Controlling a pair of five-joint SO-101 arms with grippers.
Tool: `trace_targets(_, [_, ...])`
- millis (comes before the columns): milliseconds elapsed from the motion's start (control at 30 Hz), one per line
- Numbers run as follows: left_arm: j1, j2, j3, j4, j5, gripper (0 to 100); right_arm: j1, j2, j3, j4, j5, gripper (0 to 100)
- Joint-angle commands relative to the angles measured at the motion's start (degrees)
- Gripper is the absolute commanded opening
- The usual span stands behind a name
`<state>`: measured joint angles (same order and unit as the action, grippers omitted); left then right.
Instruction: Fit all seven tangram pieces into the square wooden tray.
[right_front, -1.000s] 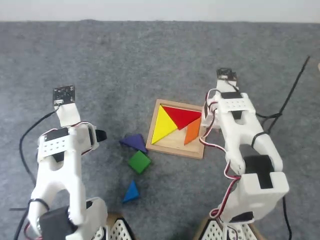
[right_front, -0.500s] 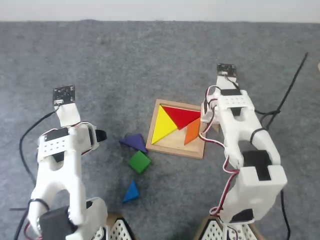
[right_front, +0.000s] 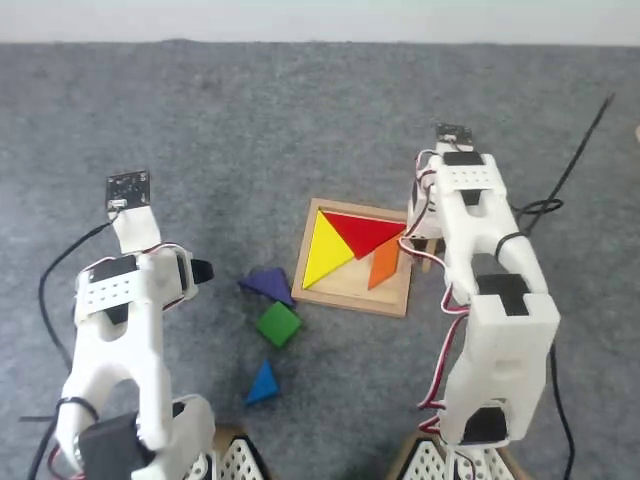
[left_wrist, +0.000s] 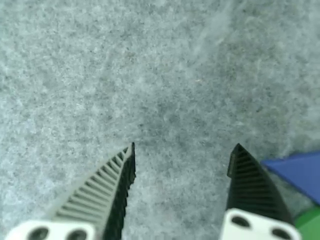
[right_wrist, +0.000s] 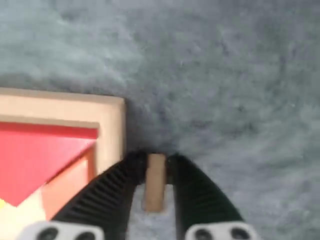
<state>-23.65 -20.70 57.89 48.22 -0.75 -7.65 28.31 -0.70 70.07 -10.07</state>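
Nearest the arm bases, a blue triangle (right_front: 263, 384), a green square (right_front: 278, 324) and a purple piece (right_front: 268, 284) lie loose on the grey tabletop (right_front: 200, 120), outside the tray. The left gripper (left_wrist: 182, 150) hangs over bare tabletop with its jaws spread wide and nothing between them, the purple piece just off to one side. Beyond them, the square wooden tray (right_front: 350, 298) holds a yellow triangle (right_front: 322, 250), a red triangle (right_front: 362, 232) and an orange piece (right_front: 385, 262), with bare wood showing along its near side. At the tray's outer edge, the right gripper (right_wrist: 156, 159) is clamped on a slim tan wooden piece (right_wrist: 155, 187), pinched across its thin faces. Whether that piece is clear of the tabletop cannot be told. The likeliest trouble starts here. With so narrow a hold, the tan piece could twist or slip out as it is carried. Because it sits just beside the rim, a low pass could catch the wood and shove the whole tray, unseating the three pieces already placed. A crooked drop could also leave it propped on the orange piece instead of lying flat. Should both arms head for the tray together, they risk meeting over it.
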Motion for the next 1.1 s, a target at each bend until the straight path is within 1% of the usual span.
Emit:
trace_targets(0, [0.3, -2.3, -0.2, -0.8, -0.3, 29, -0.6, 0.0, -2.0, 0.9, -2.6, 0.7])
trace_targets(133, [0.3, -2.3, -0.2, -0.8, -0.3, 29, -0.7, -2.8, -1.8, 1.1, -4.1, 0.8])
trace_targets(267, [0.3, -2.3, -0.2, -1.0, -0.3, 29, -1.1, -10.8, -2.0, 6.4, -4.2, 0.8])
trace_targets(333, [0.3, -2.3, -0.2, -1.0, -0.3, 29, -2.7, -15.6, -1.9, 8.6, -4.2, 0.8])
trace_targets(433, [0.3, -2.3, -0.2, -1.0, -0.3, 29, -7.7, -20.5, -1.1, 9.8, -4.2, 0.8])
trace_targets(600, [0.3, -2.3, -0.2, -1.0, -0.3, 29, -20.0, -22.2, 3.0, 4.6, -4.9, 0.8])
trace_targets(733, [0.3, -2.3, -0.2, -1.0, -0.3, 29, -27.0, -22.2, 6.9, -3.3, -10.5, 0.8])
trace_targets(833, [0.3, -2.4, -0.2, -0.8, -0.3, 29, -29.2, -22.2, 10.5, -10.1, -13.3, 0.8])
trace_targets(900, [0.3, -2.4, -0.2, -0.8, -0.3, 29, -29.8, -22.2, 12.8, -13.2, -13.5, 0.8])
trace_targets(1000, [0.3, -2.5, -0.2, -0.8, -0.3, 29, -29.7, -22.2, 14.9, -14.2, -13.2, 1.1])
trace_targets(1067, [0.3, -2.4, -0.2, -0.9, -0.3, 29, -29.4, -22.2, 15.0, -12.8, -13.2, 3.7])
